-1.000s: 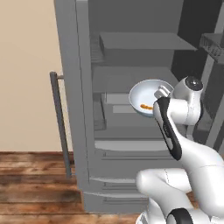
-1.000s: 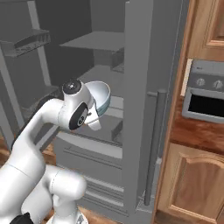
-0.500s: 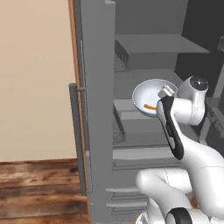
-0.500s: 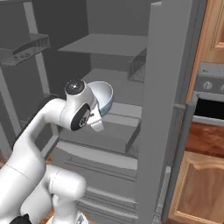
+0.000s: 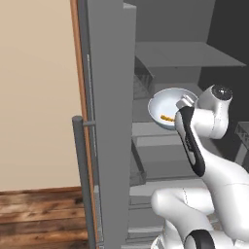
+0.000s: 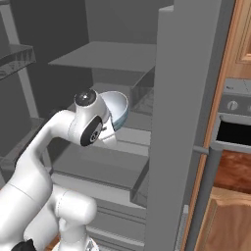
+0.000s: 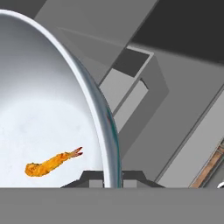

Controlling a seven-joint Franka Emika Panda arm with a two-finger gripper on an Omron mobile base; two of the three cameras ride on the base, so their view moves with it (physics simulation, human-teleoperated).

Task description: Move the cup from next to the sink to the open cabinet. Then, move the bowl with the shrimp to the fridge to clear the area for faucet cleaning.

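My gripper [image 7: 111, 177] is shut on the rim of the white bowl [image 7: 43, 109], one dark fingertip on each side of the rim. The small orange shrimp [image 7: 52, 162] lies inside the bowl. In the left base view the bowl [image 5: 168, 108] with the shrimp [image 5: 167, 117] hangs in front of the open grey fridge [image 5: 109, 97], at the height of its middle shelves, held by the gripper [image 5: 185, 103]. The right base view shows the bowl [image 6: 117, 109] from its bluish outside, just past my wrist and above a grey shelf [image 6: 98, 166].
The open fridge door [image 6: 171, 122] with its vertical bar handle [image 6: 203, 196] stands close on the right. Door bins [image 6: 14, 54] hang at the far left. An oven [image 6: 235, 127] and wooden cupboard [image 6: 225, 220] lie beyond.
The whole picture has shifted: the base has driven closer to the fridge, whose inside now looms larger. The bowl stays in my grip at about the same height.
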